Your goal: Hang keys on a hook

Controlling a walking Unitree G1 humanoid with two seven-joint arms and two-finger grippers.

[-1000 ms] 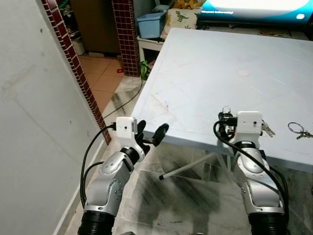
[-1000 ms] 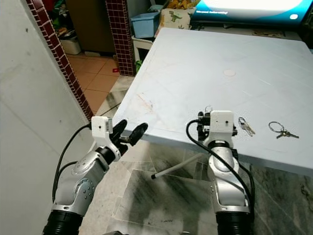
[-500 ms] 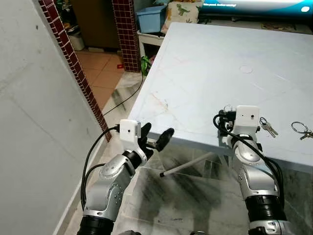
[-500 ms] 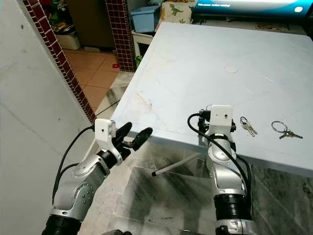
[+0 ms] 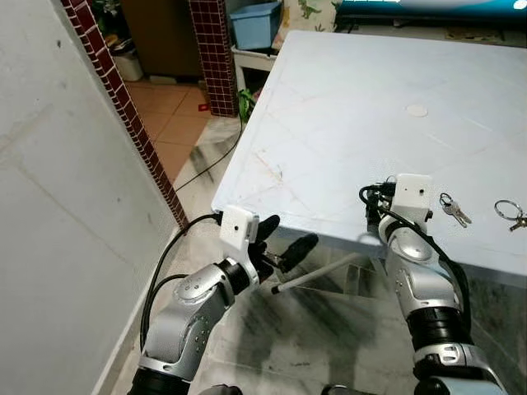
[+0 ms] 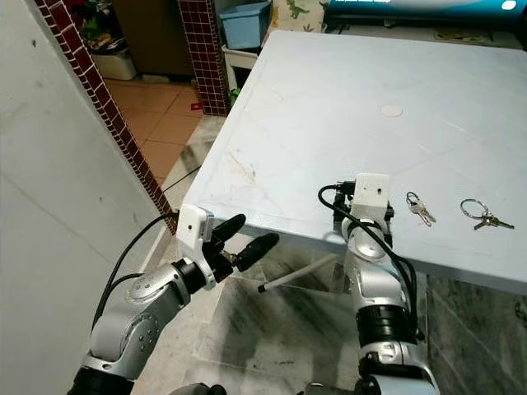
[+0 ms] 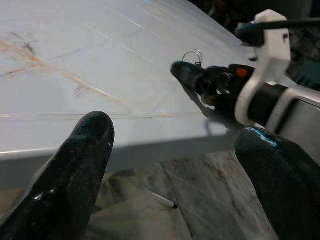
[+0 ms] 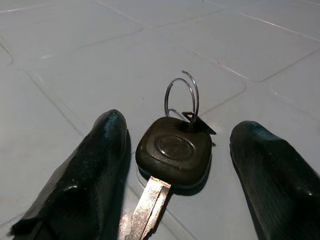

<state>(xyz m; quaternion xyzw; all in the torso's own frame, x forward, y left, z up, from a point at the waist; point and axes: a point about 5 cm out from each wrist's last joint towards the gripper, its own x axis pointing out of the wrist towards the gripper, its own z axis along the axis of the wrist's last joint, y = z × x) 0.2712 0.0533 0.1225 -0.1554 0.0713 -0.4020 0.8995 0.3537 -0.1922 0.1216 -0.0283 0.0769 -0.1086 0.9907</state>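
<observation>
R jaws [image 8: 175, 150] were open, straddling black-headed key [image 8: 172, 150] w/ ring, flat on counter [image 5: 346, 107] near front edge | L jaws [image 5: 284, 244] open, in front of counter edge | 2 more key sets [image 5: 451, 208] to R

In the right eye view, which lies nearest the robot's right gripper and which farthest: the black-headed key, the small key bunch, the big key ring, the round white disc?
From the right gripper:
1. Black-headed key, on the table between its open fingers.
2. Small key bunch, just to its right.
3. Big key ring, further right, near the table edge.
4. White disc, far across the table.
</observation>
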